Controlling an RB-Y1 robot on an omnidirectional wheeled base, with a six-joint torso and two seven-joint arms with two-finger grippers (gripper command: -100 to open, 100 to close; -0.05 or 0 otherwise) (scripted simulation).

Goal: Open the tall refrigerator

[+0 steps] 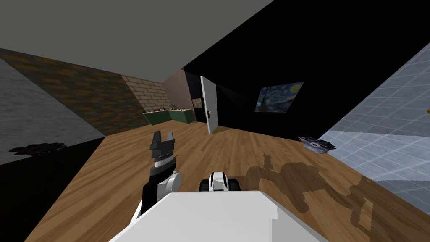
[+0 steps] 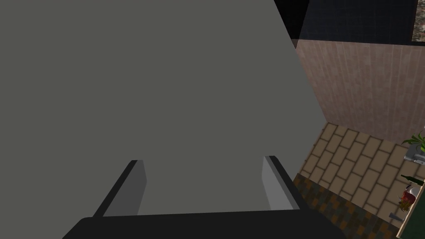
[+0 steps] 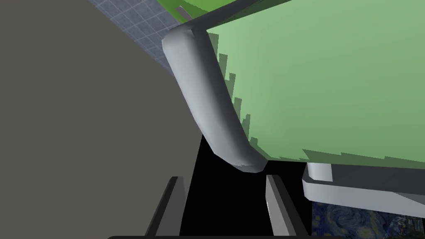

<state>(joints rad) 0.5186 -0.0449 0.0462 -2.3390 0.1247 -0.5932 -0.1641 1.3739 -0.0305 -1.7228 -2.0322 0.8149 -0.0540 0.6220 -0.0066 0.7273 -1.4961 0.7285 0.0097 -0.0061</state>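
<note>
The left gripper (image 2: 203,161) has its two fingers (image 2: 137,186) spread apart and released, holding nothing, against a flat grey plane. In the head view this gripper is raised above the wood floor (image 1: 126,176), pointing toward the far end of the room. The right gripper (image 3: 223,178) also has its fingers (image 3: 277,205) apart and empty. Just past their tips is the lower end of a grey curved tube (image 3: 207,103), which runs along the edge of a green panel (image 3: 323,83). A pale grey bracket (image 3: 352,191) sits under that panel, with a black area between the fingers. Far across the floor, well apart from both grippers, a tall white panel (image 1: 208,110) with a small dark handle stands ajar beside a black area. Whether it belongs to the refrigerator cannot be told. To its left, a green surface (image 1: 161,117) carries small items against a tan brick wall (image 1: 145,92). To its right hangs a blue swirling painting (image 1: 279,96). A small dark object (image 1: 318,144) lies on the floor near a pale tiled wall (image 1: 378,138).
</note>
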